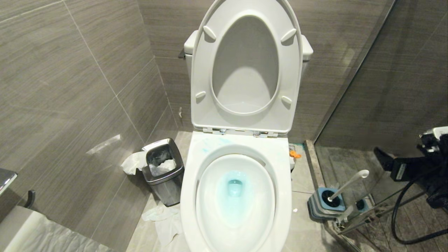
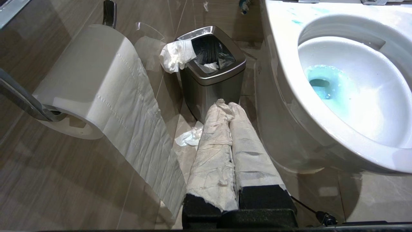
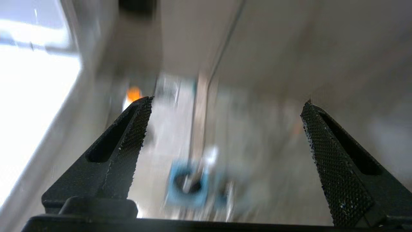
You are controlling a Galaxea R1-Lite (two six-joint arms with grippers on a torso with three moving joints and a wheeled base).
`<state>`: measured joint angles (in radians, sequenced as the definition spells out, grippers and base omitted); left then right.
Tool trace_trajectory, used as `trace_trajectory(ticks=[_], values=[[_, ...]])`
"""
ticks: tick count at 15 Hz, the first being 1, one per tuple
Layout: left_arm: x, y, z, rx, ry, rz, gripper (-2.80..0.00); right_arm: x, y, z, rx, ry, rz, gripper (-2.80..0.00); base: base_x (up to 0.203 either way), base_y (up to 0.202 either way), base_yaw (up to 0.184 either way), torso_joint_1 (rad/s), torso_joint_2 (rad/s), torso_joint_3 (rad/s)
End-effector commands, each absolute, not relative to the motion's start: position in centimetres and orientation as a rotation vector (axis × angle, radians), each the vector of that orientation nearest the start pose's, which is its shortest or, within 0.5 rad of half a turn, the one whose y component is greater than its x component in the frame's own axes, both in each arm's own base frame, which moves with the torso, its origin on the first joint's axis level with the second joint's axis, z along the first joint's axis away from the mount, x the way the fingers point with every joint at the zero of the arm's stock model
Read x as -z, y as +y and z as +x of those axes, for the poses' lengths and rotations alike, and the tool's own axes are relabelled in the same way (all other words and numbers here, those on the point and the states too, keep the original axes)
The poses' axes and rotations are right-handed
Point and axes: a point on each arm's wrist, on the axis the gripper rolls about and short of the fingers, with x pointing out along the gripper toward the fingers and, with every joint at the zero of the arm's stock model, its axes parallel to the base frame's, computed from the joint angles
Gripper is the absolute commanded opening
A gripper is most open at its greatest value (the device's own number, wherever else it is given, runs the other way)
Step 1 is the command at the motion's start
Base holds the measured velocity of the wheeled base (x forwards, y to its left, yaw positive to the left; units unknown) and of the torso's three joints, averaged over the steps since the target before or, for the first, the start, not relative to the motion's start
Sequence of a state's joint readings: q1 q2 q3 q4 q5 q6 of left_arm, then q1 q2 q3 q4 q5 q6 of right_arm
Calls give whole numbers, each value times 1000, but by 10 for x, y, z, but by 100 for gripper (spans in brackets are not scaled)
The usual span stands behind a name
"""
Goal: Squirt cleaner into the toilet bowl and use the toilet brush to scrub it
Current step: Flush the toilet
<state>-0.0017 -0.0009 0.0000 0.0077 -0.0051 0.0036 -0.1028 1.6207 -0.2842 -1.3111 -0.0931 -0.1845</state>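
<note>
Cleaner (image 1: 233, 196) already tints the toilet bowl (image 1: 189, 196) blue, but scrubbing remains: toilet brush (image 1: 348, 185) sits in its holder (image 1: 323, 203), right tool (image 3: 225, 129) spread empty, left tool (image 2: 229, 106) pressed together

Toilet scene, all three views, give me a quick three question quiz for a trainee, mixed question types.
1. True or false: the slim white plastic toilet brush stands in its square blue-and-grey ribbed holder.
2. Which tint has the water in the glossy white ceramic toilet bowl? A red, B turquoise-blue, C yellow.
3. Fill in: the right gripper has its jaws ____, with nothing between them.

Key: 1 true; 2 B; 3 open.
</note>
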Motion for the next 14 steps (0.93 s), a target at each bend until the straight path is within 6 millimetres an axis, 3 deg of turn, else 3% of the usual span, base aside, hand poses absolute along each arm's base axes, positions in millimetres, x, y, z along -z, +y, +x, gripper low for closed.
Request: trace_trajectory(ticks=[1,5,6,7,14], values=[[-74,0,-23,7,9,3,-280,-191,-24,222,195,-130,-207,0,0,0,0,0,0,0],[-74,0,-23,8,9,3,-280,-213,-23,206,190,-152,-212,0,0,0,0,0,0,0],[-74,0,-23,8,9,3,-280,-216,-22,202,191,-160,-213,-109,0,0,0,0,0,0],[-74,0,-23,8,10,3,-280,-220,-22,196,192,-174,-213,-280,0,0,0,0,0,0],[-74,0,-23,7,9,3,-280,-227,-17,151,186,-125,-208,-280,0,0,0,0,0,0]])
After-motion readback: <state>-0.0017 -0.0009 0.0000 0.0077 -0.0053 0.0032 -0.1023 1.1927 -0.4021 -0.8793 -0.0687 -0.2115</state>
